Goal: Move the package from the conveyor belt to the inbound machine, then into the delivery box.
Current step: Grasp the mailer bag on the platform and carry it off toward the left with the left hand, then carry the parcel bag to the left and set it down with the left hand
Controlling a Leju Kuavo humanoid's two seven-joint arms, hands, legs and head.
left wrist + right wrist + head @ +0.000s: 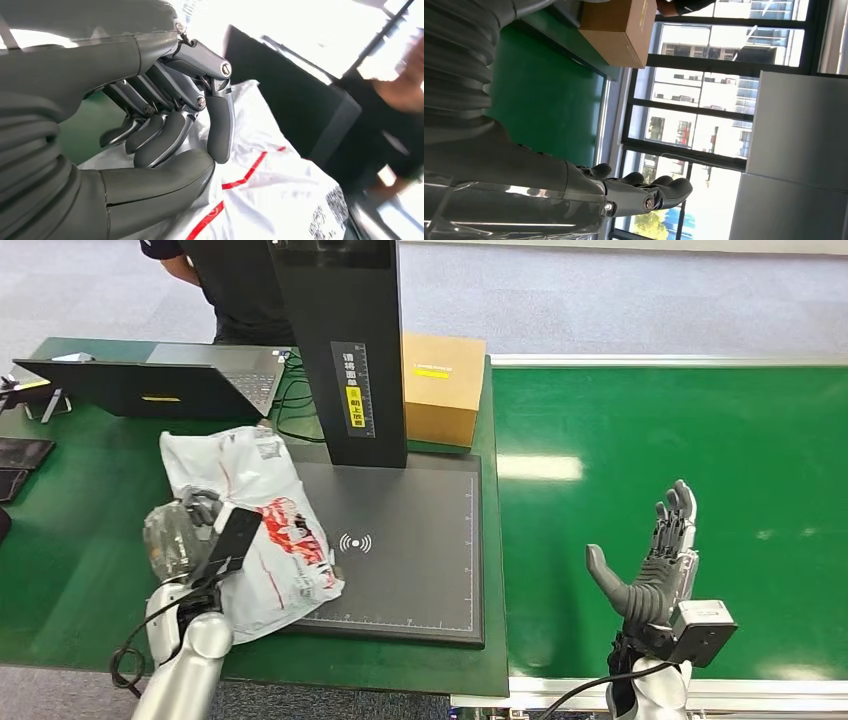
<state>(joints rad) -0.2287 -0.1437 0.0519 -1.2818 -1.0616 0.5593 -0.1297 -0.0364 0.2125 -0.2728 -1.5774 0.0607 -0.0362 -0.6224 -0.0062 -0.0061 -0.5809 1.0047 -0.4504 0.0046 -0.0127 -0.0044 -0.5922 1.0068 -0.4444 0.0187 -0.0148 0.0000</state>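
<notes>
The package [262,525], a white plastic mailer with red print, lies half on the inbound machine's black scan plate [410,550] and half on the green table to its left. My left hand [188,527] grips its left edge. In the left wrist view the fingers [170,132] curl onto the white package [270,195] with the thumb closed in below them. My right hand [655,560] is raised over the green conveyor belt [700,440], fingers straight and apart, holding nothing. The right wrist view shows that hand [624,192] outstretched as well.
The machine's black column [345,350] rises at the back of the plate. A brown cardboard box [443,385] stands behind it to the right. An open laptop [150,380] and dark phones [20,455] occupy the table's left. A person [235,290] stands behind the table.
</notes>
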